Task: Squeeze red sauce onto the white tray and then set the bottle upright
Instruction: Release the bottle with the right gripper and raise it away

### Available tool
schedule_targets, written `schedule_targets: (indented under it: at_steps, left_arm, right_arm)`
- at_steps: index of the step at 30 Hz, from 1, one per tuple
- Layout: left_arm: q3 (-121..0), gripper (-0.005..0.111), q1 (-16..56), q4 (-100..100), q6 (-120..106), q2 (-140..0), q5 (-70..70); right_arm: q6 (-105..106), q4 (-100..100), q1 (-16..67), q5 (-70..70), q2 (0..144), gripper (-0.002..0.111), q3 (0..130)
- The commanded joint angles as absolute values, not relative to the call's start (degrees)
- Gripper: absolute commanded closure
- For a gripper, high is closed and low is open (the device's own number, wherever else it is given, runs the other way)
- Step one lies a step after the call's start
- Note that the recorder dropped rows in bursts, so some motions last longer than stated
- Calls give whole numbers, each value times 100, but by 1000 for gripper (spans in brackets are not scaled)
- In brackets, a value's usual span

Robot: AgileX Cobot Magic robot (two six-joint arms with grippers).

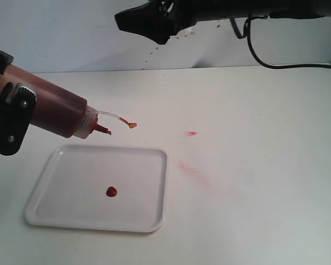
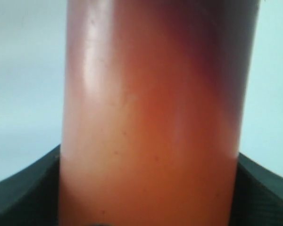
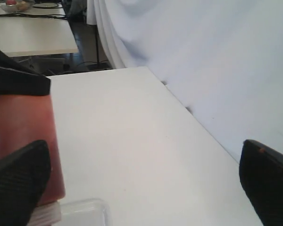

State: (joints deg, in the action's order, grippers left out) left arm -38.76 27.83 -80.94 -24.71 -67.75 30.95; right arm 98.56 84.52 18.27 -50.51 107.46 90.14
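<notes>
Well, squeezing looks done: red sauce [image 1: 112, 191] dots the white tray [image 1: 146, 165]. My left gripper [image 1: 10, 116] clamps the tilted bottle [image 1: 58, 112], right gripper [image 1: 149, 21] gapes empty; next, I'd stand it upright.

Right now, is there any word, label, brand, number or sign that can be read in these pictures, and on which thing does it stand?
There is none to read in any view.
The bottle shows no label.
The white tray is plain and bears only the red sauce.
The table has only faint pink smears, no writing.
</notes>
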Motion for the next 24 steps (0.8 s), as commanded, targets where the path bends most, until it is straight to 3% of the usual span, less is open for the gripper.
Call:
schedule_targets:
  at_steps: [1,24]
  left_arm:
    - [-3951,107,2794,-8091,-2236,-6665,3166]
    - [-3951,107,2794,-7976,-305,-6665,3941]
  right_arm:
    - [9731,8456,1430,-5057,10680,3,9014]
    - [8815,7336,1259,-5792,10755,3,9004]
